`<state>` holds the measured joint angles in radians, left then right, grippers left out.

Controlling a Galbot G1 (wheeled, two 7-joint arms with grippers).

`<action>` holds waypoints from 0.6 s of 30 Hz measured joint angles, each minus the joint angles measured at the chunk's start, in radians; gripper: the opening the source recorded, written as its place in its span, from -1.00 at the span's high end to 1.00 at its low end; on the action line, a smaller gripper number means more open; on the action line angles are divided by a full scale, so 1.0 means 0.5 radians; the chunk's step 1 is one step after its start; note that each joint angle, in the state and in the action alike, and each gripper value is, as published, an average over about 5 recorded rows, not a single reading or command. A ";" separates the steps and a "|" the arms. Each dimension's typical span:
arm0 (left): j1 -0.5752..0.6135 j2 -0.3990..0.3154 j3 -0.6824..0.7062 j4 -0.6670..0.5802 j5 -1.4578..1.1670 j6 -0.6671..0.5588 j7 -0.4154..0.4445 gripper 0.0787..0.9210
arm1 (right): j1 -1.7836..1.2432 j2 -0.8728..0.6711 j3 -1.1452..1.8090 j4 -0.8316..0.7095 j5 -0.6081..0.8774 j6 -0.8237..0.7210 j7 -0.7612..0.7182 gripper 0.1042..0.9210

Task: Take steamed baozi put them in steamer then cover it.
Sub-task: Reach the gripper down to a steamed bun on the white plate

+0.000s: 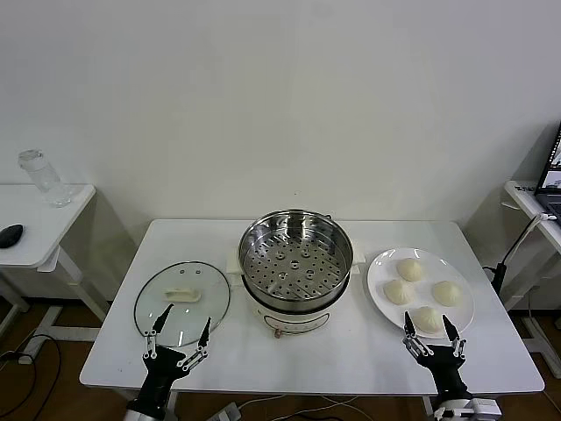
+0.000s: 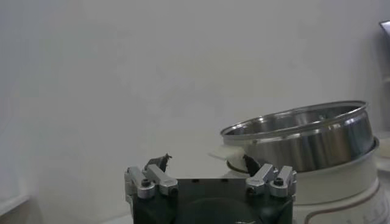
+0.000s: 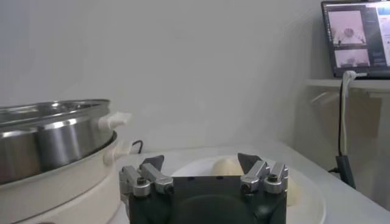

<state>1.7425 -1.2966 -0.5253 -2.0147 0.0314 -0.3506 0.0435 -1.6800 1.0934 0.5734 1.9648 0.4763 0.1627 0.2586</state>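
Both arms wait at the near table edge; no bun has gone into the steamer yet.

The steamer sits mid-table, uncovered and with nothing in it. To its right, four steamed baozi lie on a white plate, likely staged for the right gripper, which hovers at the plate's near rim, fingers spread wide and empty. To the steamer's left the cover lies flat, handle up; the left gripper hangs over its near edge, equally open, holding nothing.
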 measured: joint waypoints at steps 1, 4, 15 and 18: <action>-0.001 0.000 0.002 0.000 0.003 -0.001 0.001 -0.77 | 0.014 -0.006 0.002 -0.001 0.001 -0.012 0.007 -0.76; -0.009 0.001 0.015 0.008 0.020 -0.005 0.002 -0.77 | 0.095 -0.042 0.007 -0.013 0.015 -0.072 0.038 -0.76; -0.026 -0.009 0.036 0.034 0.091 -0.023 0.010 -0.77 | 0.781 -0.357 -0.181 -0.314 0.293 -0.324 0.056 -0.76; -0.031 -0.015 0.035 0.048 0.105 -0.032 0.011 -0.77 | 1.028 -0.459 -0.310 -0.459 0.387 -0.379 0.015 -0.76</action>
<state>1.7272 -1.3039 -0.5080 -1.9908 0.0839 -0.3666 0.0488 -1.1661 0.8639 0.4182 1.7353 0.6696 -0.0269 0.2659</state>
